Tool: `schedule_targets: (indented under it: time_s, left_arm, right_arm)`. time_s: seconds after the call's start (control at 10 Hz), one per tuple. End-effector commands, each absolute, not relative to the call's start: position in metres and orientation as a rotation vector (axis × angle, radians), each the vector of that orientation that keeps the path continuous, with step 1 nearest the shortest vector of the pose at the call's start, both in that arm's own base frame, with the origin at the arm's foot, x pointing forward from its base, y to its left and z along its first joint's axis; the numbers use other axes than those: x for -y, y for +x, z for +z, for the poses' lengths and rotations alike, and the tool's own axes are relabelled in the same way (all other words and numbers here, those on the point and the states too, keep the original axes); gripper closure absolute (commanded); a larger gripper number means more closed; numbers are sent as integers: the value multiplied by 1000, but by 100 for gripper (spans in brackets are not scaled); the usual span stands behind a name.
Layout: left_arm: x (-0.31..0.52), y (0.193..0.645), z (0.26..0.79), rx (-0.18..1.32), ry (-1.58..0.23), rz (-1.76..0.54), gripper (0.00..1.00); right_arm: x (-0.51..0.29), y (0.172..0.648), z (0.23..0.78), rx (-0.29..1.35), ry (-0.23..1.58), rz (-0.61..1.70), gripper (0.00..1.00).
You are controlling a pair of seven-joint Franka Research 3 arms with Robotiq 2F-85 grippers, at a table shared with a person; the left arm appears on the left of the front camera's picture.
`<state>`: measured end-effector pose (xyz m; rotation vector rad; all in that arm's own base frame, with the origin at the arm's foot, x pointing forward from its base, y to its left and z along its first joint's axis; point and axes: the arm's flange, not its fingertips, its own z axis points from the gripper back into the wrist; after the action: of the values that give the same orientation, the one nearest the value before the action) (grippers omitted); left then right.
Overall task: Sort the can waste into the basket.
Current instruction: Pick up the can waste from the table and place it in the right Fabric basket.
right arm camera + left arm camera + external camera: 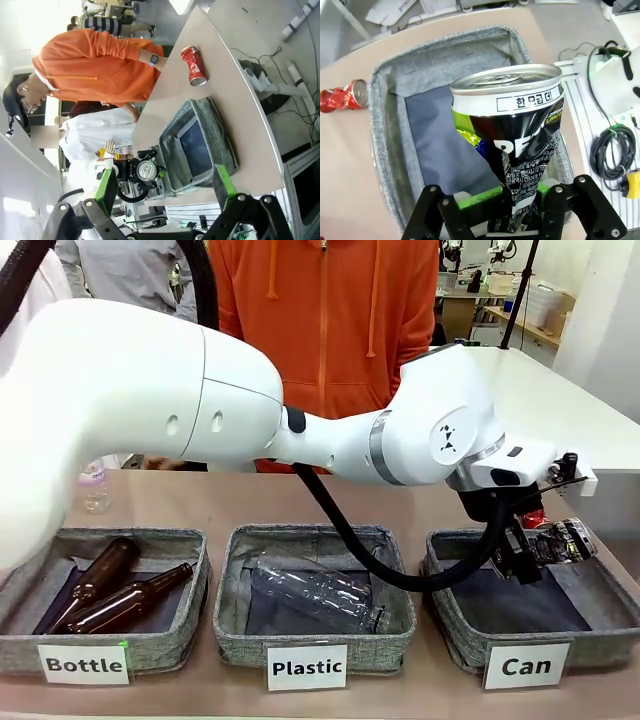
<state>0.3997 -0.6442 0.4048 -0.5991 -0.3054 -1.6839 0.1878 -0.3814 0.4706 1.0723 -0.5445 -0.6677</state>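
Observation:
My left gripper (pixel 527 552) reaches across from the left and is shut on a crushed dark can (pixel 561 541) with green, yellow and white print. It holds the can just above the far right part of the grey basket (pixel 455 635) labelled "Can". In the left wrist view the green pads pinch the can's (pixel 515 135) crumpled lower end, with its top rim up and the basket's dark lining (pixel 440 145) below. A shiny red crushed can (pixel 342 96) lies on the table beyond the basket, partly hidden behind the gripper in the front view (pixel 535 519). My right gripper (pixel 164 175) hangs open and holds nothing.
The "Bottle" basket (pixel 155 645) at left holds two brown glass bottles (pixel 120 595). A clear plastic bottle (pixel 315 595) lies in the "Plastic" basket (pixel 240 645) in the middle. A person in an orange hoodie (pixel 325 320) stands at the far side.

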Motion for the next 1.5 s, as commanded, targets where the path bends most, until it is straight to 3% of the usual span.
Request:
schedule_targets:
  time_s: [0.0, 0.1, 0.2, 0.3, 0.6, 0.7, 0.8, 1.0, 1.2, 1.4]
  left_arm:
    - [657, 400, 413, 291, -592, -1668, 100]
    - [658, 399, 413, 287, -586, -1682, 60]
    - [658, 400, 413, 291, -593, -1680, 42]
    - [658, 400, 415, 299, -592, -1681, 2]
    - [656, 402, 418, 313, -586, -1676, 0]
    - [654, 402, 421, 324, -592, -1668, 9]
    - [650, 402, 424, 343, -597, -1662, 0]
    - [640, 402, 436, 334, -615, -1643, 0]
    - [601, 389, 471, 202, -668, -1589, 0]
    - [537, 359, 513, 191, -688, -1589, 0]
  right_arm:
    - [377, 188, 474, 542, 1062, -684, 0]
    - [377, 188, 474, 542, 1062, -684, 0]
    - [377, 188, 474, 542, 1062, -684, 0]
    - [377, 188, 474, 542, 1062, -684, 0]
    - [377, 188, 474, 542, 1062, -684, 0]
    - [377, 188, 474, 542, 1062, -684, 0]
    - [377, 188, 474, 542, 1062, -684, 0]
    - [377, 188, 474, 542, 1062, -684, 0]
    - [377, 188, 474, 542, 1062, -684, 0]
    - [361, 202, 471, 516, 1079, -635, 0]
